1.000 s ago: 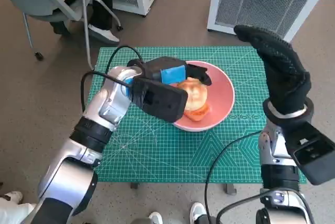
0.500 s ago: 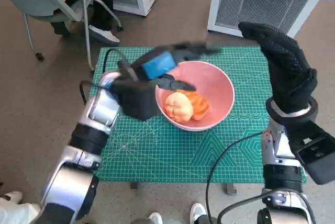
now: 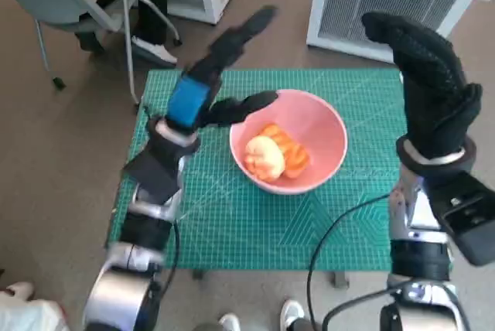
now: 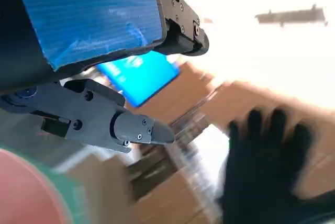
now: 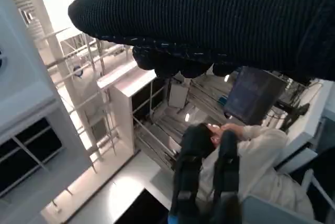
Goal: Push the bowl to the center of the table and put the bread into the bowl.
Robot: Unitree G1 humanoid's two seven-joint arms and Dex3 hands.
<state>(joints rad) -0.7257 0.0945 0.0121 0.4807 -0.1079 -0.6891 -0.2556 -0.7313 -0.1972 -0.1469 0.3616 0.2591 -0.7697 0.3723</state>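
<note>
— Two hands, both raised; what does each one hold?

— Nothing, either of them; the left hand (image 3: 203, 93) is lifted off the table with its black fingers (image 3: 236, 108) spread wide, one reaching toward twelve o'clock past the mat's far edge, another pointing at the bowl's rim without plainly touching it; its blue tape faces up. The left wrist view shows the same fingers (image 4: 133, 128) apart with only blurred room between them.

— And the gloved one?

— The right hand (image 3: 429, 91) stands upright at about three o'clock from the bowl, well clear of it, fingers slightly bent and a little apart, palm side empty; it hangs above the mat's right edge. From the left wrist camera it appears as a dark, blurred right hand with fingers up.

— Where is the bread?

— The bread (image 3: 272, 153) lies inside the pink bowl (image 3: 321, 126), toward the side nearest the left hand; a pale rounded part and an orange-brown ridged part show.

— And the bowl itself?

— On the green cutting mat (image 3: 255, 223), near its middle, slightly toward twelve o'clock; a white vented cabinet (image 3: 387, 6) stands beyond at one o'clock; a chair (image 3: 85, 6) and a person's shoe sit at ten o'clock.
</note>
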